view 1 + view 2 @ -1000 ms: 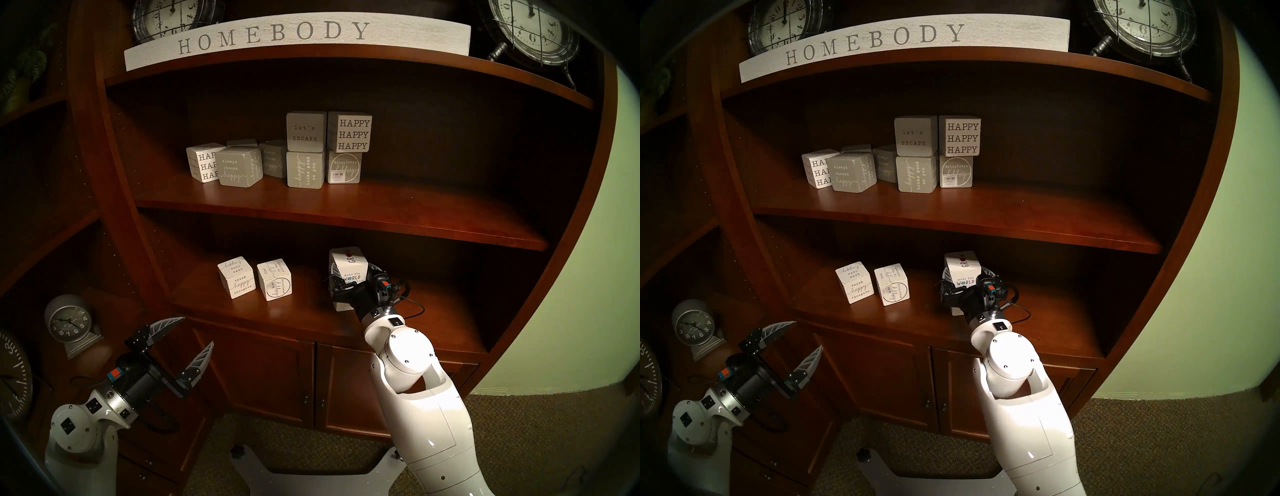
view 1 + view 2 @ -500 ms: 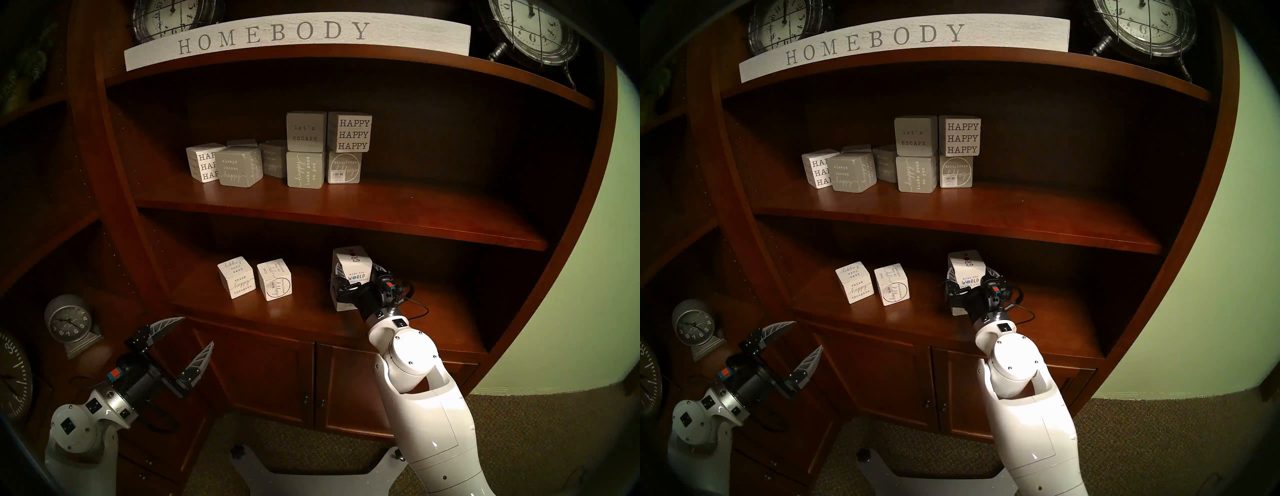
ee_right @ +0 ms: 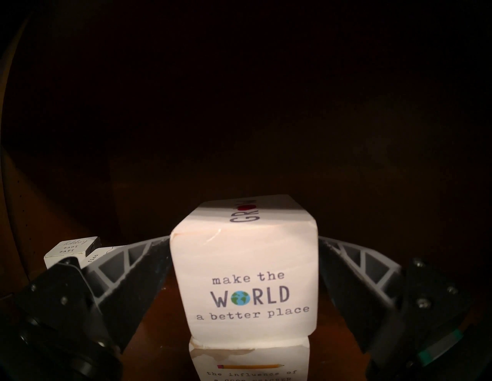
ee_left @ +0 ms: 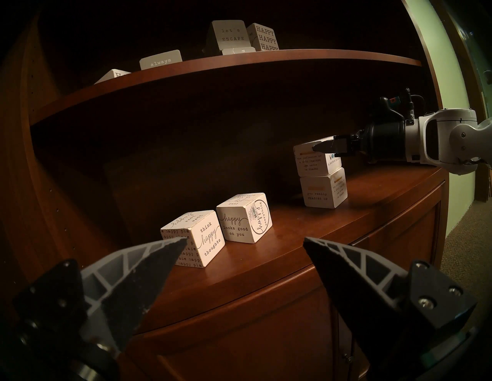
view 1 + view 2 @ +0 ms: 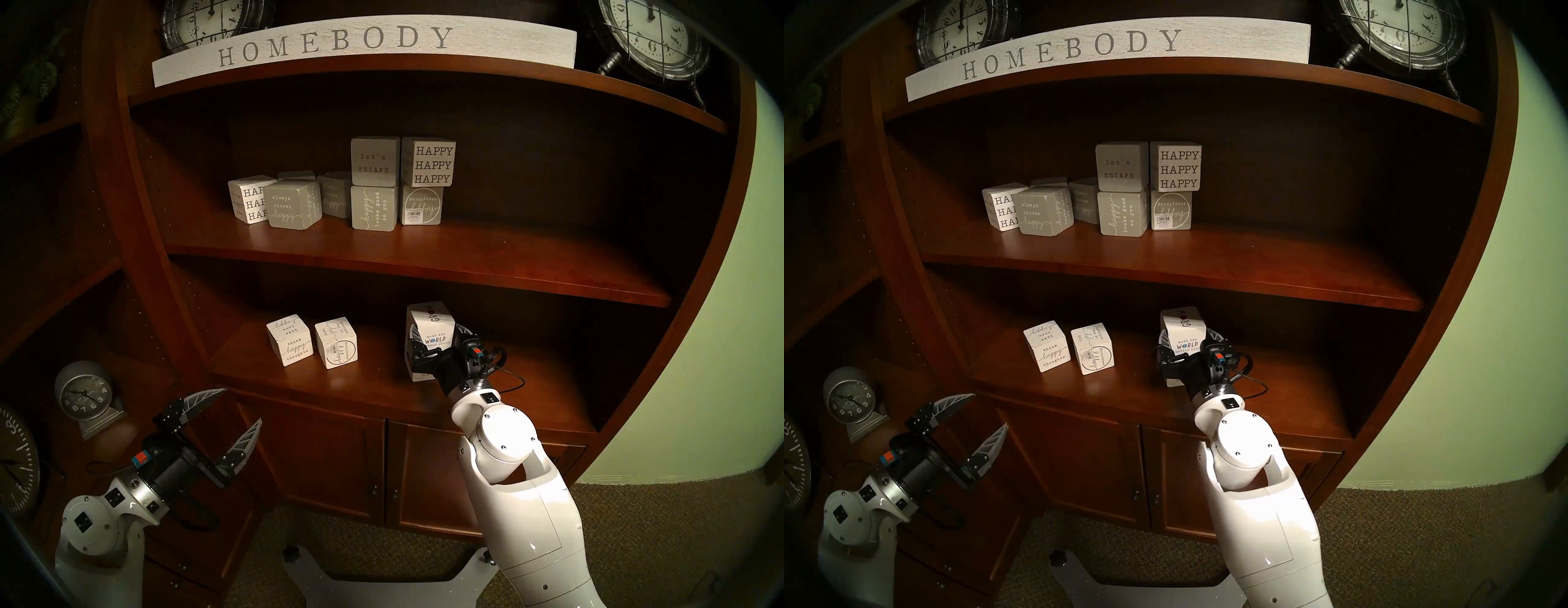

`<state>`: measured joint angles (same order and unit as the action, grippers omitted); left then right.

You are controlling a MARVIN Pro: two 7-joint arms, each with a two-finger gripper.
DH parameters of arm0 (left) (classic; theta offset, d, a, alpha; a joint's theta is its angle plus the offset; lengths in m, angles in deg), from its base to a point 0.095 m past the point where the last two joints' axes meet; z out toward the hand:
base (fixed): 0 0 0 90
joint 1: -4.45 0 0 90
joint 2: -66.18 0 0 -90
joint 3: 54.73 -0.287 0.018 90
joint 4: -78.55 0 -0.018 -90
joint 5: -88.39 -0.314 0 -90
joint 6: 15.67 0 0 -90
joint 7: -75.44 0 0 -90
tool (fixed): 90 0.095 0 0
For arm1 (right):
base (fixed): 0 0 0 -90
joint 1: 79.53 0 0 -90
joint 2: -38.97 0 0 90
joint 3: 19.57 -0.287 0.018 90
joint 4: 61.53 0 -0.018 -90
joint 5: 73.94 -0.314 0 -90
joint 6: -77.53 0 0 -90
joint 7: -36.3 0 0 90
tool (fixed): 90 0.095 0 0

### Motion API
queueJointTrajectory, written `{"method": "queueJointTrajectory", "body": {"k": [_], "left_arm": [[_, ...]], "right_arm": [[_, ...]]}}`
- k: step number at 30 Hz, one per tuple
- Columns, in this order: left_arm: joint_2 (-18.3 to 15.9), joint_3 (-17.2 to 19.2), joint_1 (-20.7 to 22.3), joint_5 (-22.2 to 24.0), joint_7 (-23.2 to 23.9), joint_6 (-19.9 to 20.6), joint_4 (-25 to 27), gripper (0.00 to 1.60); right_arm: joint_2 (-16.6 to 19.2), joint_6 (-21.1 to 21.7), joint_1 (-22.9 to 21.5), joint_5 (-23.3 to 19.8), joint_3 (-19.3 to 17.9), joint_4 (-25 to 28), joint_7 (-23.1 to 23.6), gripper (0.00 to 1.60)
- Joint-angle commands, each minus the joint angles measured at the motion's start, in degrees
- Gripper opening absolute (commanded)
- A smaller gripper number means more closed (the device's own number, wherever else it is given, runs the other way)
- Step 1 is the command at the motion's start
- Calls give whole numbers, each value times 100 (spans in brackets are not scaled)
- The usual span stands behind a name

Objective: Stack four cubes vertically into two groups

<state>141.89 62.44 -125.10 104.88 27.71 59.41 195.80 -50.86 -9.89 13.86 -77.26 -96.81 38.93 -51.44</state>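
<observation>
Lower shelf (image 5: 382, 390), glossy reddish-brown wood, curved front edge.

- Upper GROW cube (image 3: 245, 279): white, matte, rounded corners, hairline crack near the top front edge. It sits on the lower cube (image 4: 323, 191), right of the shelf's middle near the front edge. In the head views the wrist hides most of the lower cube.
- Right hand (image 3: 244, 240): ribbed grey triangular fingers (image 3: 149, 266) with dark pads, pinching the upper cube's side faces.
- "think happy thoughts" cube (image 5: 289, 346) and barcode-stickered happy cube (image 5: 336, 343): side by side, unstacked, toward the shelf's left end. Small print partly illegible.
- Left hand (image 5: 241, 405): spread, empty, off the shelf's front-left corner.
</observation>
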Motion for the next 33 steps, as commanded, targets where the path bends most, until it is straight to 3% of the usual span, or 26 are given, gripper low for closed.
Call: {"method": "queueJointTrajectory", "body": {"k": [1, 17, 33], "left_arm": [[-1, 0, -1, 6, 5, -4, 90, 160], [-1, 0, -1, 6, 6, -5, 89, 160], [-1, 0, 0, 6, 6, -6, 88, 160]], "right_arm": [[-11, -32, 60, -1, 62, 229, -47, 160], [26, -301, 100, 105, 43, 196, -61, 160], [19, -516, 260, 209, 40, 516, -67, 160]]}}
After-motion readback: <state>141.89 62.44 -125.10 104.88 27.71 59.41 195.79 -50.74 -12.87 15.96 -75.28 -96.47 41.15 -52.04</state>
